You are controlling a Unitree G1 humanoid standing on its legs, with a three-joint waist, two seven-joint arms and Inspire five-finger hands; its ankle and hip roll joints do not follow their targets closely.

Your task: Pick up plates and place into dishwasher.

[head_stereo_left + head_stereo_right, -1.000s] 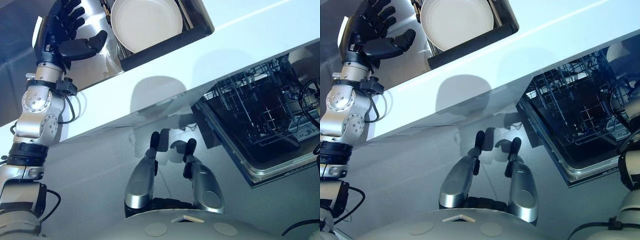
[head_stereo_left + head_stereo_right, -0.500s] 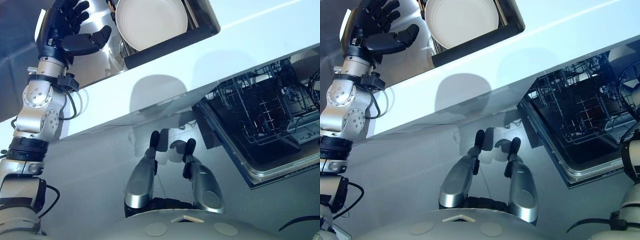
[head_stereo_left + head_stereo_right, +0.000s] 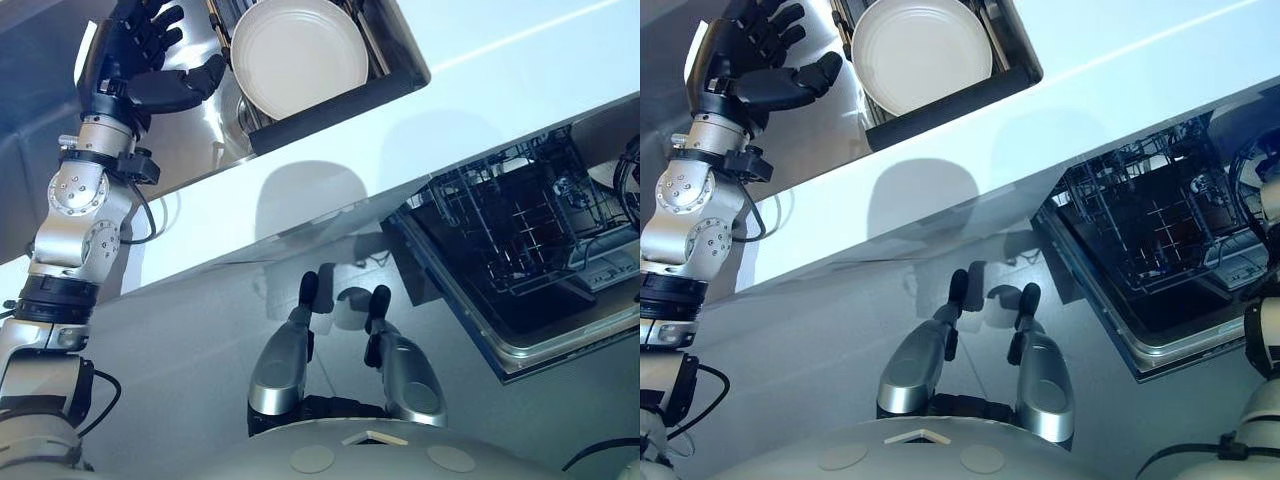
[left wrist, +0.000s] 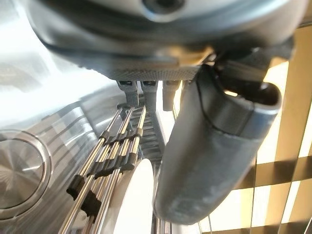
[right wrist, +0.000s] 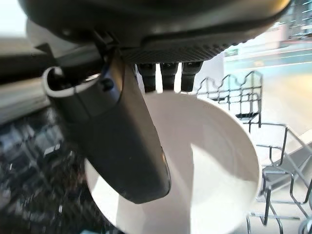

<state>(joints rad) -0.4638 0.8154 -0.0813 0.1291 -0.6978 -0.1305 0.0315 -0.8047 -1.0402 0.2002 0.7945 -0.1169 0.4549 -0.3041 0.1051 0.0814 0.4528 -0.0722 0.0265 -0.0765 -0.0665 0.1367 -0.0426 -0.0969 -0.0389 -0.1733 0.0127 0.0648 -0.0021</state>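
A white plate (image 3: 298,55) stands on edge in the dark dish rack (image 3: 340,100) inside the steel sink (image 3: 190,140). My left hand (image 3: 135,65) hovers open just left of it, thumb pointing toward the plate's rim without touching. The left wrist view has that thumb (image 4: 209,146) above the plate's edge (image 4: 134,200) and the rack wires (image 4: 112,161). My right hand (image 5: 122,141) has let go of a second white plate (image 5: 214,165), thumb across its face and fingers behind it, over the wire tines (image 5: 278,161) of the dishwasher rack.
The dishwasher (image 3: 510,230) is open at the right, its dark wire rack pulled out over the lowered door (image 3: 540,345). A white countertop (image 3: 480,90) runs between sink and dishwasher. The sink drain (image 4: 17,170) lies beside the rack.
My left hand has risen and edged closer to the plate in the sink rack. The camera has shifted slightly. My right arm has slipped further toward the right edge.
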